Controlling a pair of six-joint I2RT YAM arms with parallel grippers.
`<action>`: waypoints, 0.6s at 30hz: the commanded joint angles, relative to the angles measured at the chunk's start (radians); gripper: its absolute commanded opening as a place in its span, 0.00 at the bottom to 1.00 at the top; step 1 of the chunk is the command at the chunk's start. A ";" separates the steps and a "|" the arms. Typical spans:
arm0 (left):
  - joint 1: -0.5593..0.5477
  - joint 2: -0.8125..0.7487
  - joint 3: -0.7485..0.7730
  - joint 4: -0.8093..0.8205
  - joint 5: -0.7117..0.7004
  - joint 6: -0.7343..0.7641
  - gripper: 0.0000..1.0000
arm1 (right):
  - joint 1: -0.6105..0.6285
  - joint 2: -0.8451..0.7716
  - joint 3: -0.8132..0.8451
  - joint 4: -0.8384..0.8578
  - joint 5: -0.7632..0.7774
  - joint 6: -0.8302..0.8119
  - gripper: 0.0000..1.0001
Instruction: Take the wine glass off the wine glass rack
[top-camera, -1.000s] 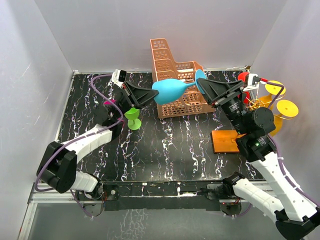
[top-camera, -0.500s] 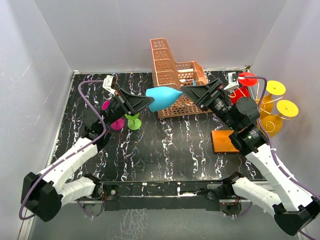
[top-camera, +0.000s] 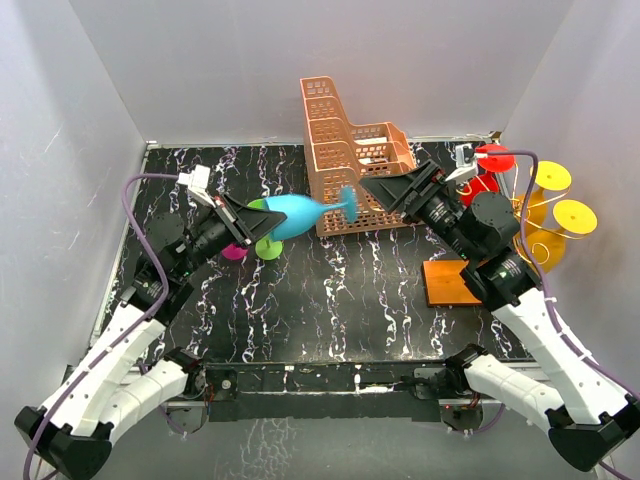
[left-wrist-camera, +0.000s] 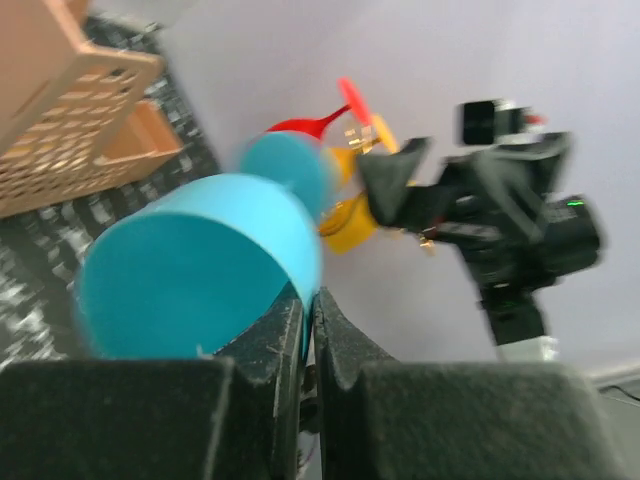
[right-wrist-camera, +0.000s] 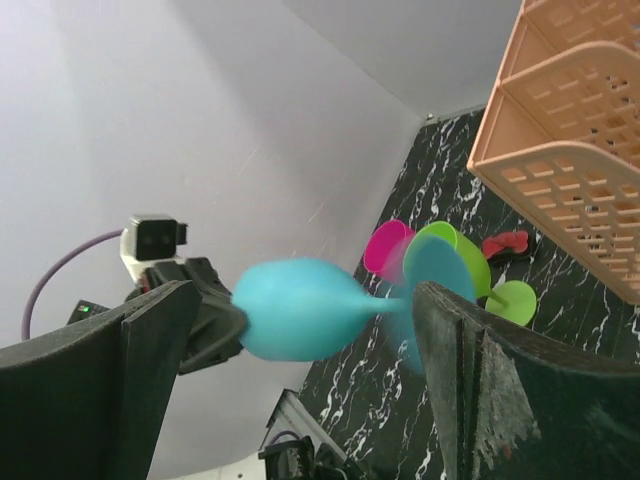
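Note:
The blue wine glass (top-camera: 292, 214) hangs on its side above the table, off the wine glass rack, its foot (top-camera: 347, 203) pointing right. My left gripper (top-camera: 258, 225) is shut on the rim of its bowl (left-wrist-camera: 190, 265), one finger inside and one outside. My right gripper (top-camera: 388, 186) stands open a short way right of the foot, touching nothing; the glass (right-wrist-camera: 300, 308) floats ahead of its spread fingers (right-wrist-camera: 500, 390). The rack's orange-brown base board (top-camera: 452, 283) lies at the right, and its gold wire arms (top-camera: 520, 215) carry red (top-camera: 492, 158) and yellow (top-camera: 574, 216) glasses.
A peach lattice basket (top-camera: 350, 165) stands at the back, just behind the glass's foot. A green glass (top-camera: 268, 245) and a pink glass (top-camera: 235, 250) sit on the marbled table (top-camera: 340, 300) under the left gripper. Grey walls close in on three sides.
The right gripper opened and let go of the glass's foot. The left arm drew the blue glass left and lower, away from the right gripper and the rack.

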 joint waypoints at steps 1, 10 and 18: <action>0.016 -0.043 0.069 -0.373 -0.094 0.161 0.00 | 0.002 -0.008 0.089 0.078 0.033 -0.071 0.98; 0.017 -0.125 0.213 -0.782 -0.192 0.311 0.00 | 0.002 0.011 0.106 0.048 0.071 -0.134 0.98; 0.016 -0.113 0.334 -1.088 -0.284 0.396 0.00 | 0.002 0.023 0.108 0.046 0.070 -0.147 0.98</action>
